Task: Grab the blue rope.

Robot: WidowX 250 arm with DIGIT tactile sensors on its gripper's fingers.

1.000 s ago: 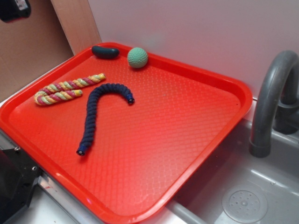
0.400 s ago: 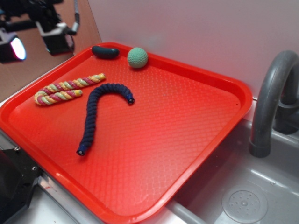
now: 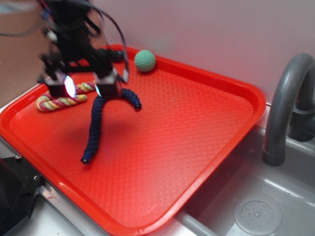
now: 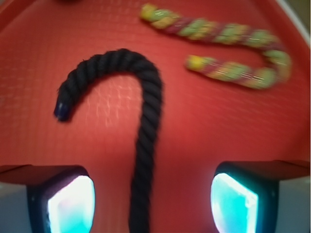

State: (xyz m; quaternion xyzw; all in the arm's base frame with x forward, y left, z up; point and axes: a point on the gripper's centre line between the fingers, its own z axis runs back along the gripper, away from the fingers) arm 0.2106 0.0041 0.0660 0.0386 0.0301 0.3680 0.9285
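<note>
The blue rope (image 3: 94, 129) lies cane-shaped on the red tray (image 3: 197, 128), dark navy with a brighter blue tip at each end. My gripper (image 3: 87, 87) hangs open above the rope's bend, its two lit pads spread wide. In the wrist view the blue rope (image 4: 146, 126) runs down between the fingers (image 4: 73, 204), touching neither, and its hooked end curls to the left. The arm hides the top of the bend in the exterior view.
A yellow, pink and green twisted rope (image 3: 61, 102) lies folded just left of the gripper, seen also in the wrist view (image 4: 233, 73). A green ball (image 3: 144, 60) and a dark oblong lump (image 3: 114, 55) sit at the tray's far edge. A sink with a grey faucet (image 3: 288, 105) is to the right.
The arm has swung in from the upper left and down over the tray, now above the blue rope's bend. The ropes and ball have not moved.
</note>
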